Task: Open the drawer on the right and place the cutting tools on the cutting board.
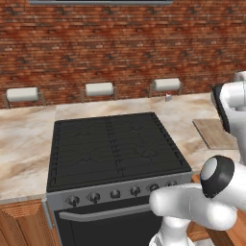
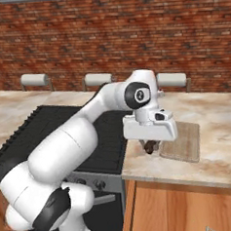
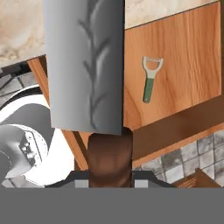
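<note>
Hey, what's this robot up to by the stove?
The white arm is carrying a knife: its pincer is closed on the brown handle, and the broad grey blade fills much of the hand view. The pincer hangs above the counter edge, just left of the wooden cutting board. Below, the drawer is open with a green-handled peeler lying inside. Nothing is on the board yet.

My knife's [image 3: 85,65] blade is looking like matt grey metal, handle dark wood; drawer [image 3: 175,70] showing smooth orange wood grain.
</note>
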You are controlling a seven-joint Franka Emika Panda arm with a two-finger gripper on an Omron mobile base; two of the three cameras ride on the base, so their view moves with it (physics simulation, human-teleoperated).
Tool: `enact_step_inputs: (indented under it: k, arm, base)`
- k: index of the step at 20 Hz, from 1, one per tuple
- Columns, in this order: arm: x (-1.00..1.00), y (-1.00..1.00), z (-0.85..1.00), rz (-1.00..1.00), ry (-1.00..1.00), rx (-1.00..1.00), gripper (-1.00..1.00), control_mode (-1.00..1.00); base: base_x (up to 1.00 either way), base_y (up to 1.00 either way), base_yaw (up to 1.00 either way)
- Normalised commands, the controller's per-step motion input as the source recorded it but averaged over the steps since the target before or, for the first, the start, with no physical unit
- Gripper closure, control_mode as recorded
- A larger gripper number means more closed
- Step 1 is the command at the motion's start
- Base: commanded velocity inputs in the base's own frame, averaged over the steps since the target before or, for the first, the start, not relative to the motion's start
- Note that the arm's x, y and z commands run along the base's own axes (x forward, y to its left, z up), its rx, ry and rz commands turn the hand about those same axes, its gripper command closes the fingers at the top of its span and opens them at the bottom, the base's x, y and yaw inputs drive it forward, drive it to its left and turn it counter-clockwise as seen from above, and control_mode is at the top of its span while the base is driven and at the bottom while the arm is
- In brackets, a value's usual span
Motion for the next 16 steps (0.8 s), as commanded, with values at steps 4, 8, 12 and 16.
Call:
enact_step_inputs:
  k: [4, 8, 12, 16]
  arm:
    - [0.72, 0.00, -0.09, -0.13, 0.00, 0.00, 1.00, -1.00]
    - [0.59, 0.00, -0.21, -0.10, -0.05, 0.00, 1.00, -1.00]
    - [0.51, 0.02, -0.25, -0.08, -0.07, 0.01, 1.00, -1.00]
    - [0.51, 0.04, -0.24, -0.07, -0.03, 0.00, 1.00, -1.00]
  base:
    - [0.00, 0.00, 0.00]
    - [0.00, 0.00, 0.00]
    - [0.00, 0.00, 0.00]
    - [0.00, 0.00, 0.00]
